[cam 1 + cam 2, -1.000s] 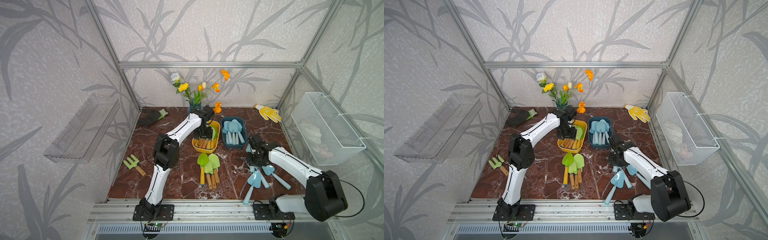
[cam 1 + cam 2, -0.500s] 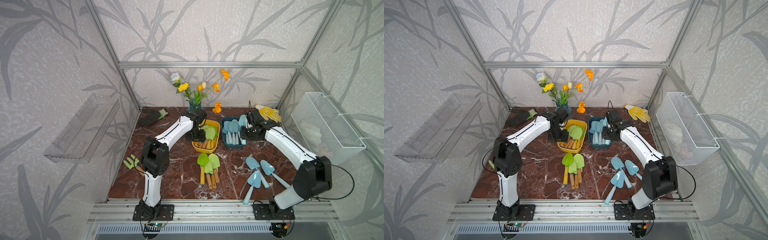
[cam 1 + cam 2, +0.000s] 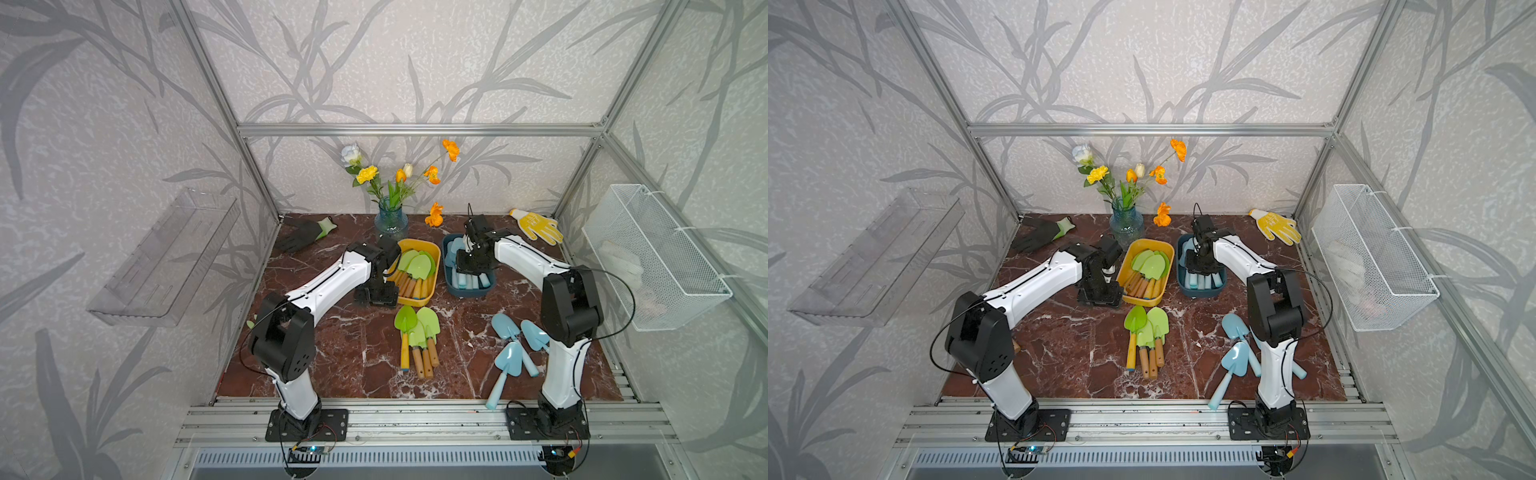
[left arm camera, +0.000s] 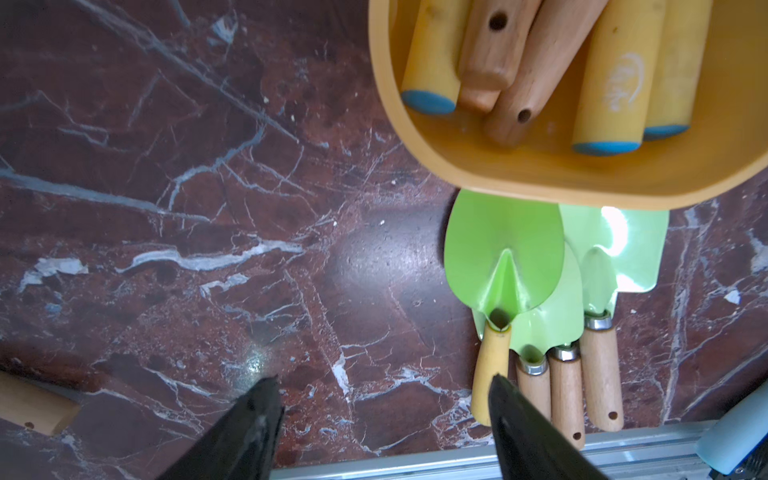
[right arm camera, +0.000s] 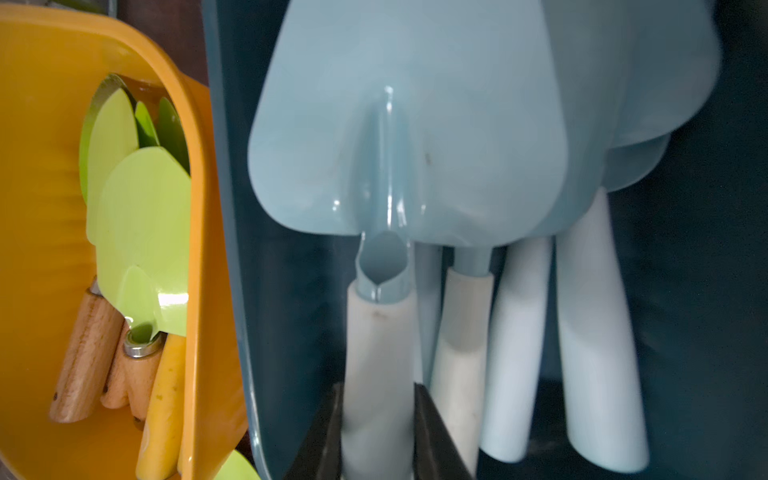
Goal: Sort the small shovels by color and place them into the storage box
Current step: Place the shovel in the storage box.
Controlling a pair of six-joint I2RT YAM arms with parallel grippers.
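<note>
Small shovels [image 3: 417, 266] come in two colours as we see them. The lime-green ones have glossy, ridged blades on round wooden handles with a shiny ferrule and a hanging hole, or on yellow handles capped in blue. The pale blue ones have smooth rounded blades and whitish tapered handles. Taking the far wall [image 3: 519, 174] as twelve o'clock, we find a heap of green ones in the yellow box [image 3: 437, 266] at about twelve o'clock of the surface [image 3: 353, 345], blades toward the wall, and blue ones in the dark blue box [image 3: 469, 292] just beside it at one o'clock. Four loose green shovels [image 3: 415, 332] lie side by side near the centre, at six o'clock of the yellow box, and three loose blue shovels [image 3: 510, 359] lie crossed at four o'clock. Both boxes are smooth plastic with rounded corners; the surface is polished red-brown marble veined in white. Our left end effector [image 4: 382, 380] hangs at the yellow box's seven o'clock corner, its jaws spread wide with nothing between them. Our right end effector [image 5: 378, 388] is at the dark blue box's six o'clock end, jaws clamped on the whitish handle of a pale blue shovel [image 5: 399, 137] whose blade lies over the others.
</note>
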